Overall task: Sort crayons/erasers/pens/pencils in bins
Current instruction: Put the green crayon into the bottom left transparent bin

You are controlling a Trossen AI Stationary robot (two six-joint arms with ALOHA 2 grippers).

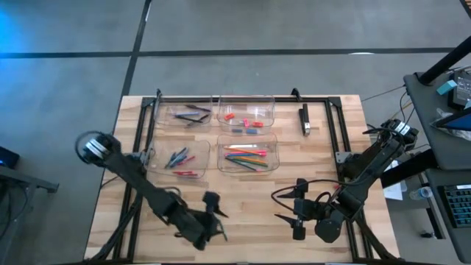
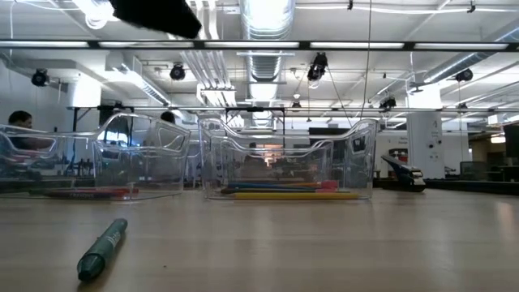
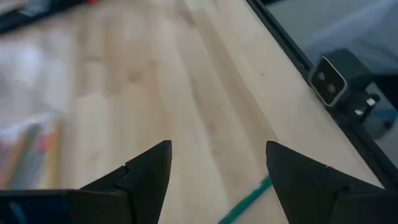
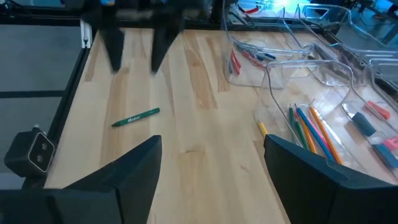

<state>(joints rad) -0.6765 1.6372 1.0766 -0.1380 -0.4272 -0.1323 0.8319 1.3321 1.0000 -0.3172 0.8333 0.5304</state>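
Both sets of jaws stand open with nothing between them. In the overhead frame the left gripper point(image 1: 213, 213) hangs at lower centre-left above bare wood, and the right gripper point(image 1: 298, 217) sits at lower centre-right, facing it across the worktop point(image 1: 250, 199).

A green pen point(image 4: 135, 117) lies loose on the wood; in the right wrist frame it rests at left of centre, just below the other arm's dark fingers point(image 4: 115, 46), not touching them. The low frame shows the same pen at lower left, lying flat and well in front of the bins.

Four clear bins point(image 1: 246, 110) sit in a two-by-two block at the upper middle of the overhead frame. The upper-left one holds dark pens point(image 1: 193, 114), the upper-right one erasers point(image 1: 250, 125) and short red pieces, the lower-right one bright pencils point(image 1: 246, 156), and the lower-left one a few short coloured sticks point(image 1: 180, 158) that are too small to name.

A small grey camera point(image 3: 329, 81) is fixed to the black frame at the worktop's edge.
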